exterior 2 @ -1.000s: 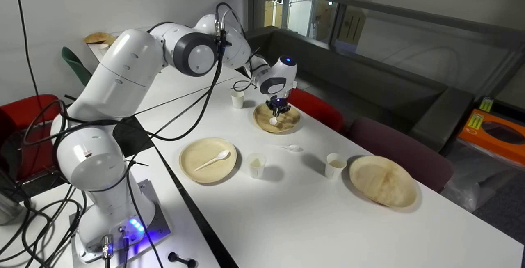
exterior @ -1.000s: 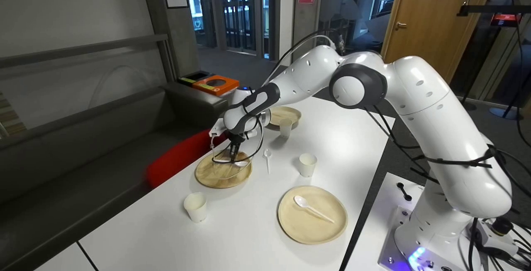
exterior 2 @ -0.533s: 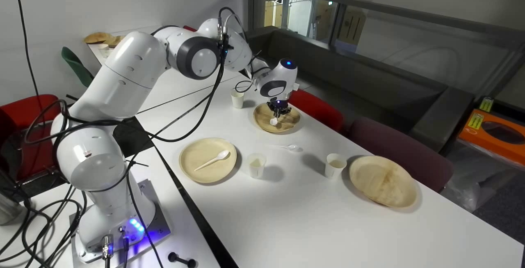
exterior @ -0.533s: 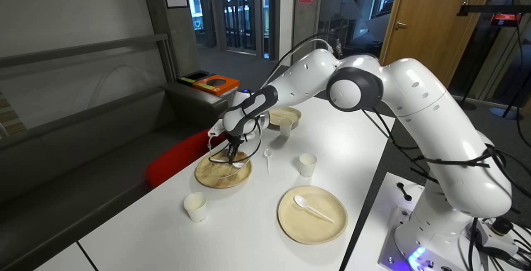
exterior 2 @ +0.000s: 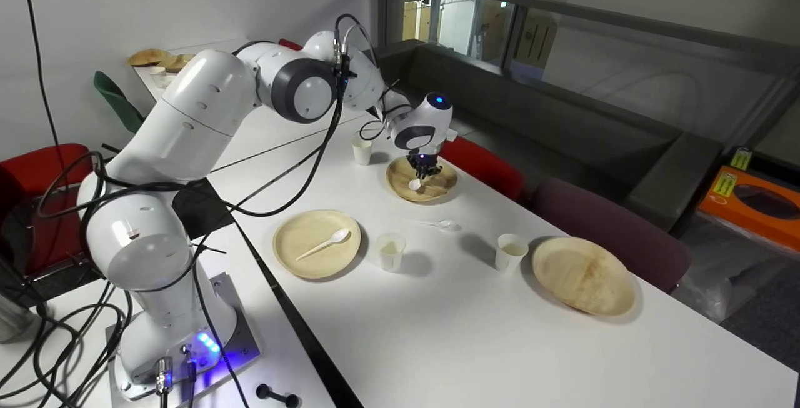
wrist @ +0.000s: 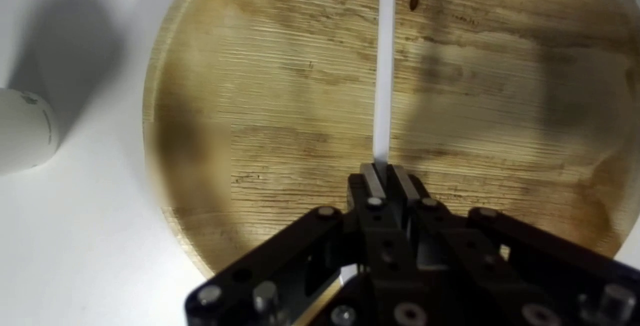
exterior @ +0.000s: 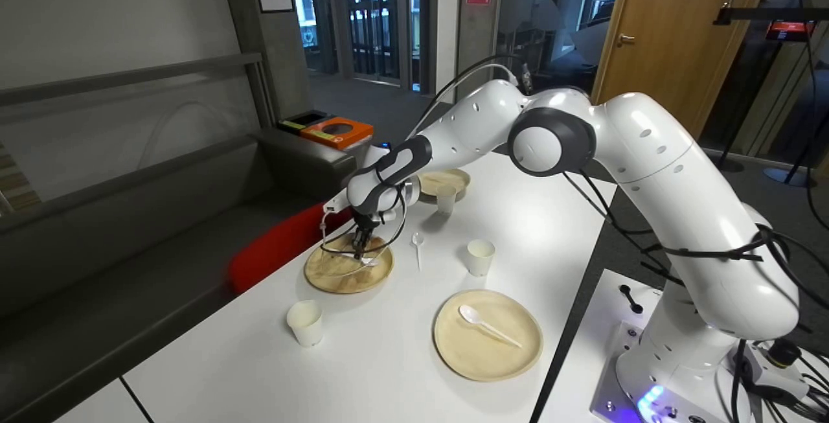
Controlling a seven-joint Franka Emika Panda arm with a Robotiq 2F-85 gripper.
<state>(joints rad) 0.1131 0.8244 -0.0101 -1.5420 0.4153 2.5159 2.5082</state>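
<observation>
white spoon (wrist: 385, 71), tan plate (wrist: 285, 86) streaked with brown, black jaws, red chair (exterior: 275, 251)

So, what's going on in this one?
A white robot arm has its claw shut on the handle of a white spoon. The spoon is over a round wooden plate; whether it touches the plate is hard to tell. A cup stands beside that plate, and another spoon lies on the table.

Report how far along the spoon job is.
Looks done: one spoon lies on a pale plate. In hand: the fingers are closed on a second spoon over the darker plate, contact unclear. Seemingly left: letting go of it, and perhaps moving a third spoon lying on the table.
</observation>
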